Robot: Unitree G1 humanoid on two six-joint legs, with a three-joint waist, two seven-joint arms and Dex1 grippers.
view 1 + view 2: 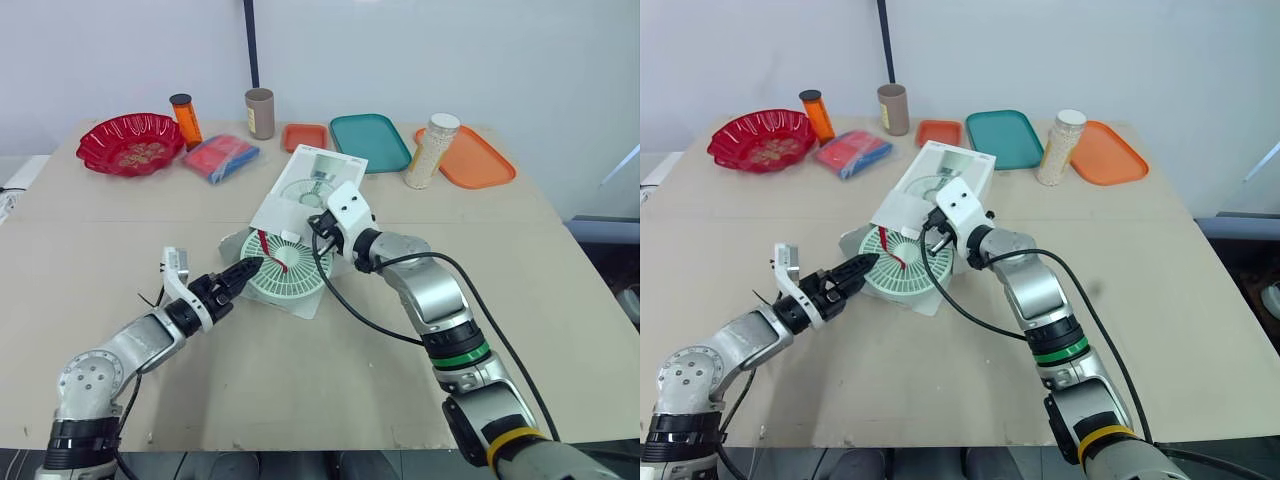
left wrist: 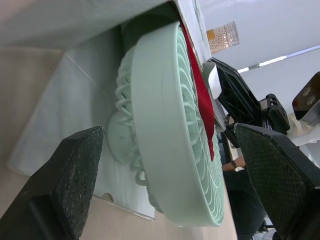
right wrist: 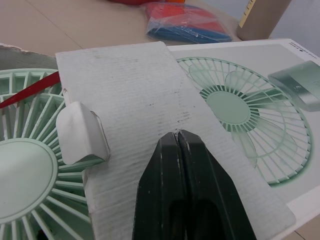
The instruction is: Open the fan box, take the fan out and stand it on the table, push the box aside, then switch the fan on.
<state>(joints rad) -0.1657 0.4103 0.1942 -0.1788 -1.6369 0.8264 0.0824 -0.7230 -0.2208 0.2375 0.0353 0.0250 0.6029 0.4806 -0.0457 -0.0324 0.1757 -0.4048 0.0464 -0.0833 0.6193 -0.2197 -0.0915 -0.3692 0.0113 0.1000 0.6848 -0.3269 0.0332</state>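
From the head, the round mint-green plastic fan (image 1: 290,268) lay flat, half out of the open end of the white cardboard fan box (image 1: 312,185). At the left wrist, the left gripper (image 2: 170,150) was spread wide, the fan's rim between its fingers. At the right wrist, the right gripper (image 3: 176,140) was pressed together, tips on the box's white flap (image 3: 145,95).

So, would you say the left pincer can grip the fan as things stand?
Probably yes: the left pincer is open astride the rim of the fan, while the shut right pincer rests on the box flap.
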